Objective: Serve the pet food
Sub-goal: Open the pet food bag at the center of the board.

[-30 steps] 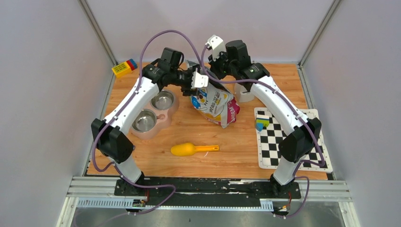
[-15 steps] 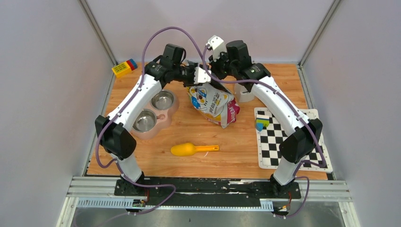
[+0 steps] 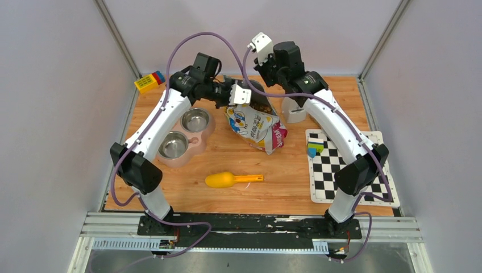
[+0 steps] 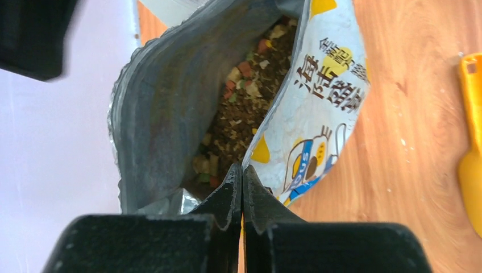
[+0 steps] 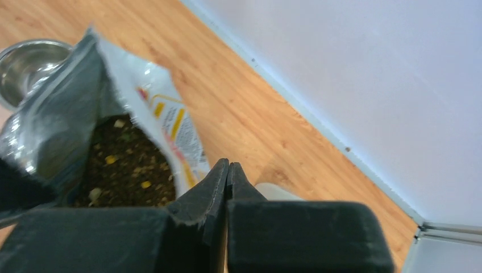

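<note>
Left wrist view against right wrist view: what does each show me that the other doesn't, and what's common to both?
Only the left wrist view shows the yellow scoop at its right edge, the cartoon print on the bag, and the left gripper shut on the bag's front rim. Only the right wrist view shows a steel bowl beyond the bag. Both show a white container, the bag's open mouth, its silver lining and the pet food inside.

1 camera sits high, looking down on the whole table [image 3: 187,199]. 2 wrist cameras look closely into the open bag [image 4: 324,114], which all 3 see.
</note>
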### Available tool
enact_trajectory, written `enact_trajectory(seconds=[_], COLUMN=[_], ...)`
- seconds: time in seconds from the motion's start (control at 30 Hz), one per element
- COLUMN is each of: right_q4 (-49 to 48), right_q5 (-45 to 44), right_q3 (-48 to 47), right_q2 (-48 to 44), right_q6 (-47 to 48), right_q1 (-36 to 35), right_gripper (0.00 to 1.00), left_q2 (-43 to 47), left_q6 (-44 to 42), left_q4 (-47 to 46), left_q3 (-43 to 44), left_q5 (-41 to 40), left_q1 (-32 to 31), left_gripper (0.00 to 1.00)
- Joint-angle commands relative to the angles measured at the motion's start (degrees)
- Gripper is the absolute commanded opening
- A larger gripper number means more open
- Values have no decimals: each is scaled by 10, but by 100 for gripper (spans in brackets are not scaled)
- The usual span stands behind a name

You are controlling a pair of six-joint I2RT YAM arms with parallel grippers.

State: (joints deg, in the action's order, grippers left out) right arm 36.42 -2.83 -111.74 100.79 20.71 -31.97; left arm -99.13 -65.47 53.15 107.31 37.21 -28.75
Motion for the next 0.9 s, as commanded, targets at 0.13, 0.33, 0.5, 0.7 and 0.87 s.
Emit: enact_trajectory(seconds=[0.13,0.33,0.5,0.7,0.87], right_q4=[39,99,119,134,141], right_q5=[41,131,138,146,162], right_q3=[-40,-36,-39,-63,-74], right_q2=[1,-15,-15,-19,-27], right_q6=[-16,-68,-77,-93,-92], right_q1=[-6,-6,-7,-12,-22], right_gripper=[14,47,49,50,54], left_q2=[82,90,93,97,96], left_q6=[3,25,33,33,35], left_q4=[41,8,2,0,-1], left_q3=[-45,-77,-83,-94,-94], left_q5=[9,-3,-2,-6,-4], left_q1=[-8,-8,-7,-7,-7], left_gripper=[0,0,0,0,0])
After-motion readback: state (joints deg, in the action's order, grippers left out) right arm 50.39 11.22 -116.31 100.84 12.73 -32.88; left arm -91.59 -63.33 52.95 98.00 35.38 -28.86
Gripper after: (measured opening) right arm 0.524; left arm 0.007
